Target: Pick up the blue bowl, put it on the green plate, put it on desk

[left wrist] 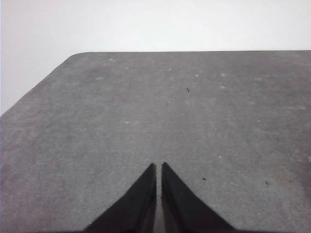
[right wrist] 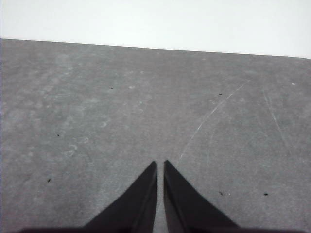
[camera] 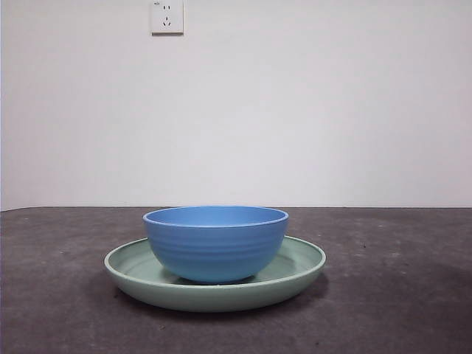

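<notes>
While both arms hang back out of the front view, the blue bowl (camera: pixel 214 243) sits upright inside the green plate (camera: pixel 299 267), roughly centred, on the desk (camera: pixel 398 310). So the stacking looks done; nothing seems left to do. The left gripper (left wrist: pixel 159 167) has its jaws pressed nearly together, pinching nothing, over empty desk, and the right gripper (right wrist: pixel 160 165) likewise. A white wall socket (camera: pixel 167 16) is up on the wall; I can read no writing or brand anywhere.
</notes>
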